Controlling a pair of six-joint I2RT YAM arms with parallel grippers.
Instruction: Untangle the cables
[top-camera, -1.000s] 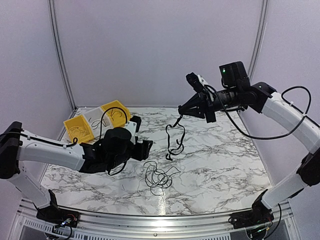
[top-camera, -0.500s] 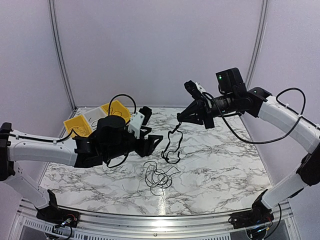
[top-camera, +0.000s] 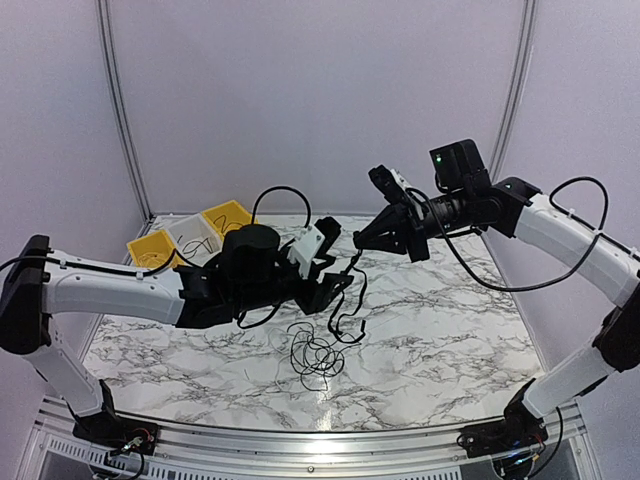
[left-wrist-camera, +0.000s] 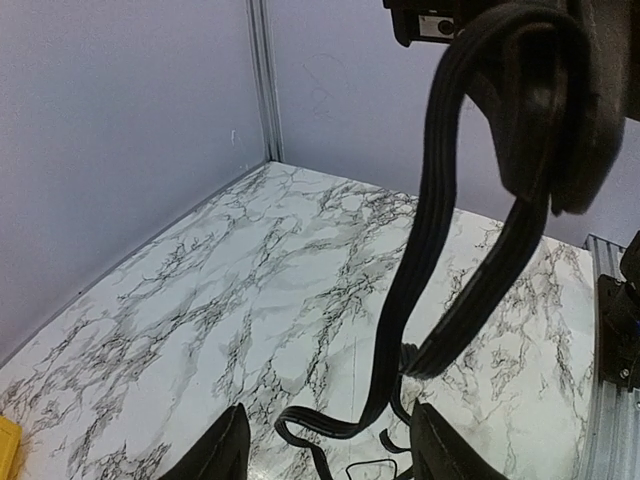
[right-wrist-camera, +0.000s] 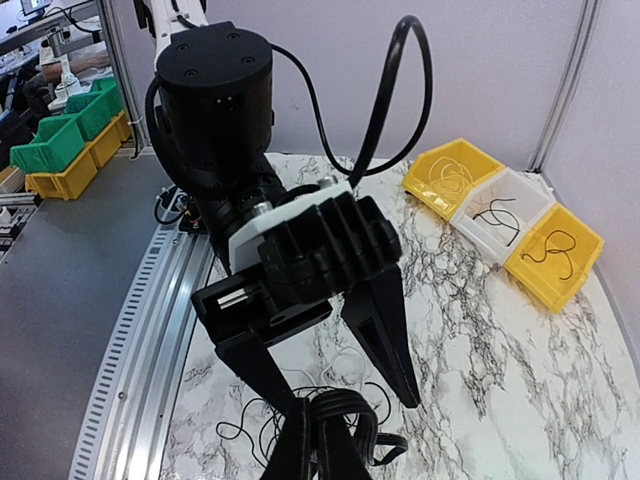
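My right gripper (top-camera: 360, 238) is raised above the table's middle and is shut on a black cable (top-camera: 347, 300), which hangs from it in loops. In the left wrist view that cable (left-wrist-camera: 432, 240) slants down from the upper right and bends between my fingers (left-wrist-camera: 225, 455). My left gripper (top-camera: 343, 257) is open, its jaws standing on either side of the hanging cable without touching it. The right wrist view shows the left gripper (right-wrist-camera: 355, 385) open just above the held cable (right-wrist-camera: 325, 435). A loose tangle of thin black cables (top-camera: 315, 355) lies on the marble table (top-camera: 450, 320) below; it also shows in the right wrist view (right-wrist-camera: 245, 435).
Two yellow bins (top-camera: 150, 252) (top-camera: 228, 214) and a white bin (top-camera: 190, 236) stand at the back left, each with a thin cable inside. Green and yellow bins (right-wrist-camera: 60, 140) stand off the table. White walls close the back and sides.
My left arm has swung right and forward, bringing its open jaws from near the bins to the hanging cable. My right gripper has moved slightly left and lower with the cable.
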